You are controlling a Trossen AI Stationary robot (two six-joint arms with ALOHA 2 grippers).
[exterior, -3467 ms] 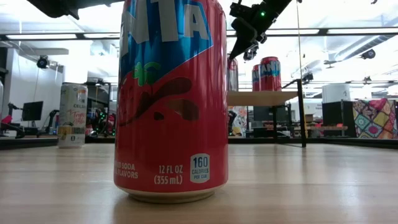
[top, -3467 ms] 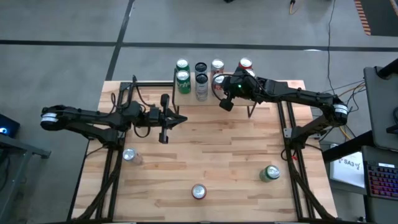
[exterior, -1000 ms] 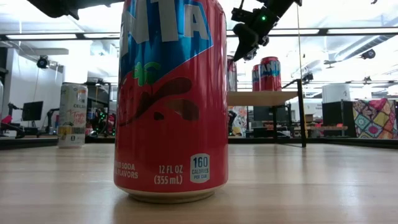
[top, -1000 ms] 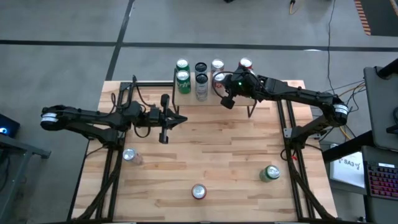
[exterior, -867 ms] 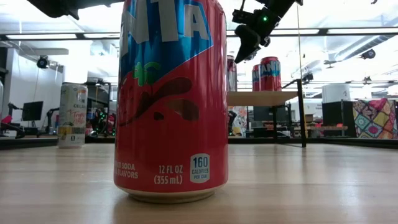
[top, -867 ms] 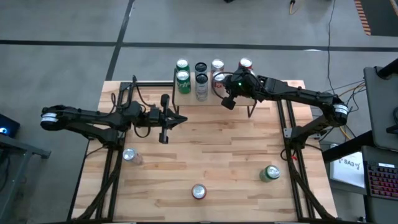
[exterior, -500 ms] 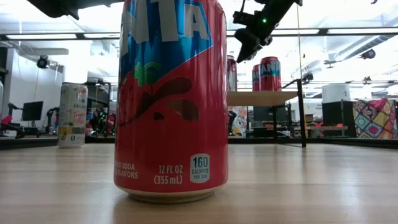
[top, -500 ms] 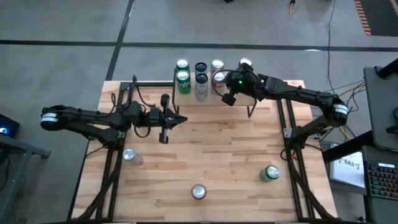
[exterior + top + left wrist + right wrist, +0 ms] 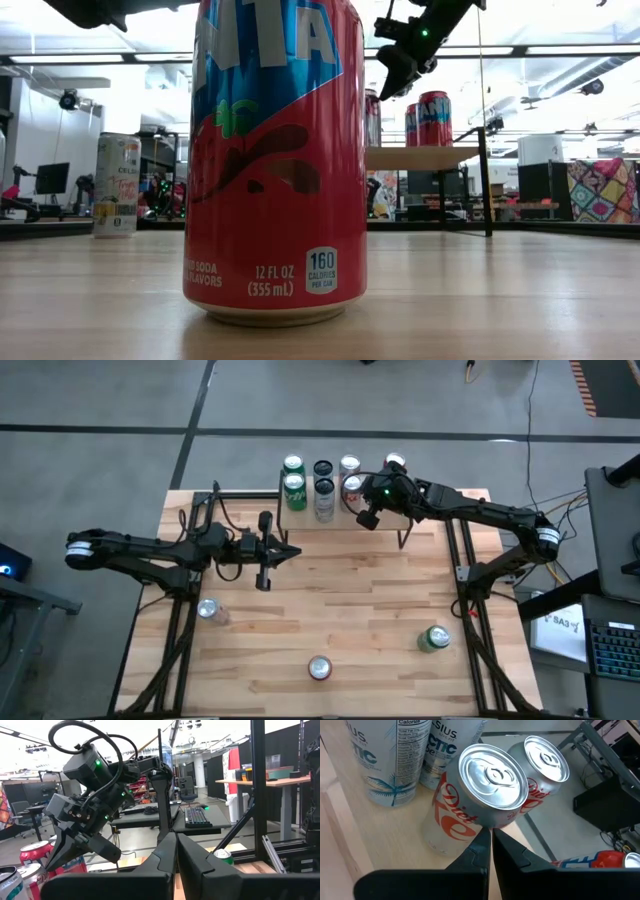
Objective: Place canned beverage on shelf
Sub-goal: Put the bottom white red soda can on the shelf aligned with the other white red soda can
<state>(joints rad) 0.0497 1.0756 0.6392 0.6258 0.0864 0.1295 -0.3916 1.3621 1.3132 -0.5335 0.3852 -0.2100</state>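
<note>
The shelf [image 9: 400, 525] stands at the table's far edge and carries several cans upright on its top board [image 9: 420, 157]. My right gripper [image 9: 362, 503] hovers shut over the shelf's near side. Its fingertips [image 9: 490, 832] sit right at a silver Diet Coke can [image 9: 480, 795], with a second such can [image 9: 545, 765] behind it. My left gripper [image 9: 292, 550] waits shut above the table's middle left, pointing level toward the right edge. Loose cans stand on the table: a red one [image 9: 319, 668], a green one [image 9: 433, 638] and a silver one [image 9: 208, 610]. My right gripper's shut fingertips stand at the near side of the Diet Coke can just under its top rim [image 9: 492, 822], slanting down from the near right. I cannot tell whether they touch it. The can stands on the shelf.
The red can [image 9: 275, 160] fills the low view's middle, with a white can [image 9: 117, 185] behind it to the left. Tall pale cans [image 9: 400, 755] and green cans [image 9: 294, 490] crowd the shelf's left part. Black frame rails [image 9: 175, 630] run along both table sides.
My right gripper has swung a little toward the far edge above the shelf, still shut. The cans stand as before.
</note>
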